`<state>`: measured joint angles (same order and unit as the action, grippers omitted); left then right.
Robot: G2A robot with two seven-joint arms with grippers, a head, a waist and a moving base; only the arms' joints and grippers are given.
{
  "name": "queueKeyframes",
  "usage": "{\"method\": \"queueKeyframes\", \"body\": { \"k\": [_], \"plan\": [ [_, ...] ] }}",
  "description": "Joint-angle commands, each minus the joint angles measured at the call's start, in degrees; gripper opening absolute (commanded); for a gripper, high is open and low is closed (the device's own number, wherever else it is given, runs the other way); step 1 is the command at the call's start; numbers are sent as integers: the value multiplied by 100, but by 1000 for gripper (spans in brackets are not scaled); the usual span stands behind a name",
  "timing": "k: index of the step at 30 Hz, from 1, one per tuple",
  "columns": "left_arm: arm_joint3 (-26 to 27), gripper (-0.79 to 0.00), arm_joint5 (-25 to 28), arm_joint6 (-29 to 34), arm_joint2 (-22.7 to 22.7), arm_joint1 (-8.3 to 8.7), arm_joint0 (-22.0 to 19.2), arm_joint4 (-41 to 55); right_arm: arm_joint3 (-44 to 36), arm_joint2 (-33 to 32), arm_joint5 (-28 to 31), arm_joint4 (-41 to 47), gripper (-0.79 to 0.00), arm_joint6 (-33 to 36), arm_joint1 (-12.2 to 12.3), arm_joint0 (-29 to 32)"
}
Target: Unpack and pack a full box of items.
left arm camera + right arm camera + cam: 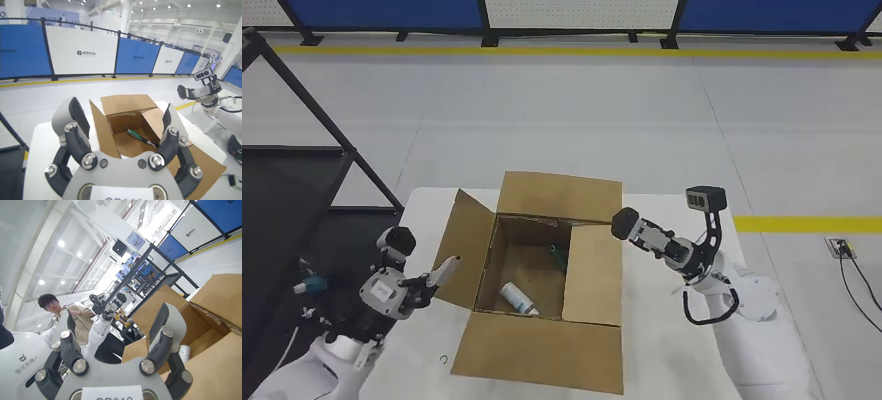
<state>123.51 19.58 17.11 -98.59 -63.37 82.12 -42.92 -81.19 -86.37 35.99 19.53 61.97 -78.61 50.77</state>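
Hovering beside box's left flap, left gripper (445, 270), fingers apart, empty; box (542, 352) open on table, white bottle (519, 298) and green-handled tool (558, 254) inside; unpacking judged unfinished, repacking ahead; right gripper (625, 222) at right flap, fingers apart, empty; logos on barrier panels (81, 53); bottle label illegible.

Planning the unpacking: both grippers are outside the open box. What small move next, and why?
Probably lower the open, empty left gripper into the brown cardboard box toward the white cylindrical bottle, which lies on the box floor nearest that gripper.
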Motion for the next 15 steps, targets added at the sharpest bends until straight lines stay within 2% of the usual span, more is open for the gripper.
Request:
{"method": "queueKeyframes", "body": {
  "k": [1, 4, 6, 9, 15],
  "plan": [
    [-202, 0, -80, 525, 500, -2, -489, 201, -187, -309, -7, 104, 0, 161, 75, 261],
    [-555, 0, -352, 1225, 1115, -25, -1112, 633, -413, -675, 7, 133, 0, 227, 167, 628],
    [-819, 0, -650, 1592, 1531, -56, -1463, 831, -529, -891, -3, 76, 0, 19, 208, 857],
    [-1190, 0, -998, 2151, 2068, -101, -1894, 993, -589, -941, -11, -18, 0, -72, 219, 929],
    [-1190, 0, -998, 2151, 2068, -101, -1894, 993, -589, -941, -11, -18, 0, -72, 219, 929]
  ]
}}
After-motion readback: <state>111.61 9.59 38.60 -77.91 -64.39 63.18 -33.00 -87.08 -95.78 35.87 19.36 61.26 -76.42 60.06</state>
